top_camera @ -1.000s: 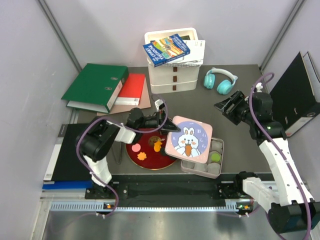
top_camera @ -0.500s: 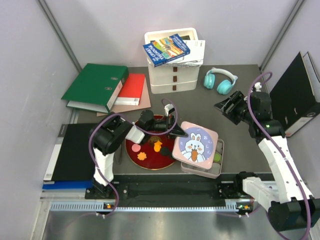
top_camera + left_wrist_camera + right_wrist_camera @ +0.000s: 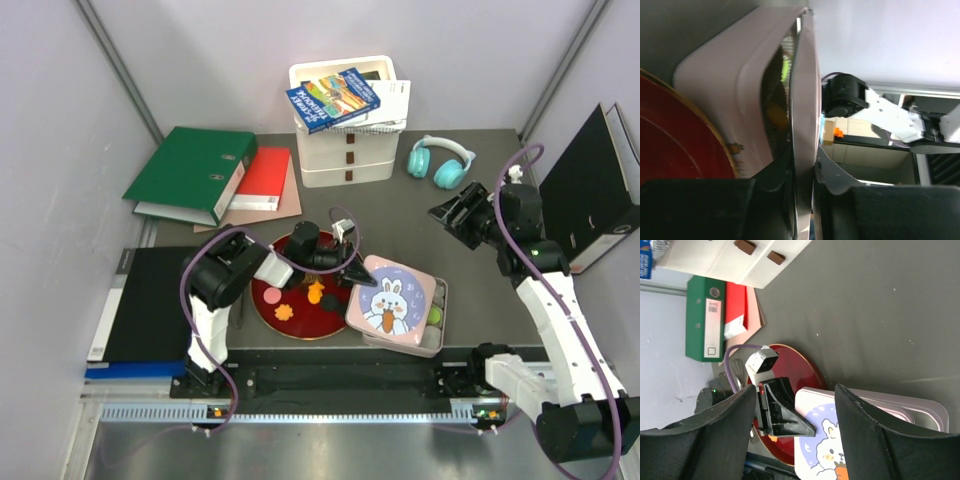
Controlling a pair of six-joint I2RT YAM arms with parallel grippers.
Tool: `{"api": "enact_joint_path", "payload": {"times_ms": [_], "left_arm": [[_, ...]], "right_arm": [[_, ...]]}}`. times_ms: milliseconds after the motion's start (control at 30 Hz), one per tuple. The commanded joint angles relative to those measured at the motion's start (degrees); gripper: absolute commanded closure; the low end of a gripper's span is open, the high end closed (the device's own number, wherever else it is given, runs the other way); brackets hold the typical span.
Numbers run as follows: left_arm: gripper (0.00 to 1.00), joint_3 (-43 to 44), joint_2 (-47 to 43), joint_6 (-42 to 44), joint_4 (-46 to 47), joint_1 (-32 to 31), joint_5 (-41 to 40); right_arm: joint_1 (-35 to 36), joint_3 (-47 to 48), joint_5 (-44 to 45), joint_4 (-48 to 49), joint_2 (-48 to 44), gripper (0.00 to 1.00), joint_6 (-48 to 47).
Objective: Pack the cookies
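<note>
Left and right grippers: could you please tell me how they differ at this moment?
The left gripper is shut on the edge of the pink rabbit-printed lid, low by the pink tin. The right gripper is open and empty, and hangs higher, away from it. Both are dark two-finger grippers.

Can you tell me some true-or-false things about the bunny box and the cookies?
1. The left end effector is pinching the lid. True.
2. The lid is shut flat on the box. False: it sits askew with a gap, and a green cookie shows at the box's right side.
3. The plate has nothing on it. False: orange cookies lie on it.
4. The right end effector is open and holds nothing. True.
5. The headphones are red. False: they are teal.
</note>
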Motion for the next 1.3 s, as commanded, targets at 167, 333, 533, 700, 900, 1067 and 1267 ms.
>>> {"api": "enact_joint_path", "payload": {"times_ms": [167, 333, 533, 700, 900, 1067, 1267], "left_arm": [[0.57, 5.58, -5.35, 18.92, -32.95, -1.24, -4.01], [0.5, 10.92, -7.73, 28.14, -48.6, -1.24, -7.26], [0.46, 19.28, -9.84, 40.1, -71.36, -1.24, -16.92], [0.45, 23.16, -9.67, 46.34, -82.46, -1.77, -25.45], [0.44, 24.04, -11.16, 48.2, -87.22, -2.3, -33.63], [0.46, 24.74, -11.6, 48.9, -87.75, -3.26, -34.16], [0.47, 26.68, -11.69, 48.2, -87.22, -6.16, -33.46]], "right_arm": [[-0.4, -0.93, 1.72, 2.39, -0.74, 0.37, -2.14], [-0.22, -1.37, 2.07, 2.92, -1.0, 0.37, -2.49], [0.22, -0.76, 4.27, 1.69, -1.0, 0.37, -4.33], [0.48, -1.02, 5.41, 1.43, -1.09, 0.37, -5.56], [0.75, -1.28, 6.38, 1.43, -1.09, 0.37, -6.09], [1.19, -1.19, 6.91, 0.99, -1.26, 0.37, -6.62], [1.27, -1.55, 6.65, 1.08, -1.53, 0.37, -6.62]]}}
